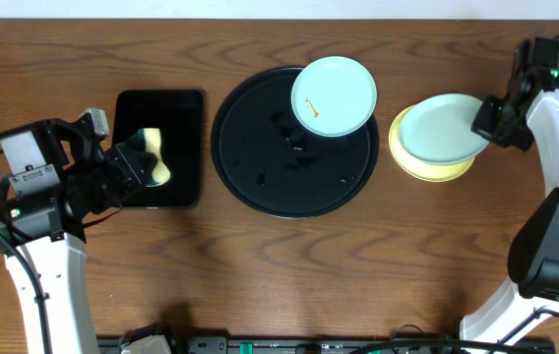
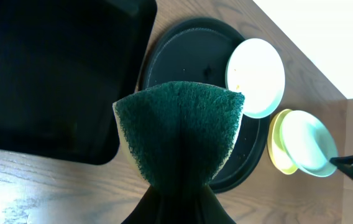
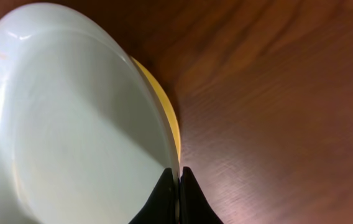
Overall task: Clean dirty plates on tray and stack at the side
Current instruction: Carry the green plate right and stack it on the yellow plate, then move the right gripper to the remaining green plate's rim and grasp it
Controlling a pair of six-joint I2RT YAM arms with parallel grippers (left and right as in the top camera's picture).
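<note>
One table (image 1: 260, 265) carries the round black tray (image 1: 250, 167) at centre, with open wood in front, and a rectangular tray (image 1: 186, 108) beside it. A smudged mint plate (image 1: 334, 93) overhangs the round tray's far right rim. Just beside that rim, a second mint plate (image 1: 437, 128) is held up over the yellow plate (image 1: 427, 169), its edge pinched by the closed right fingers (image 3: 164, 199). The left fingers (image 2: 176, 208) clamp the sponge (image 2: 176, 130).

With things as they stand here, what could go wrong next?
1. The right end effector pinches only the thin rim of the top mint plate; it may slip, or knock the yellow plate beneath.
2. The smudged plate overhangs the rim of the round tray; pressing the sponge there could tip it.
</note>
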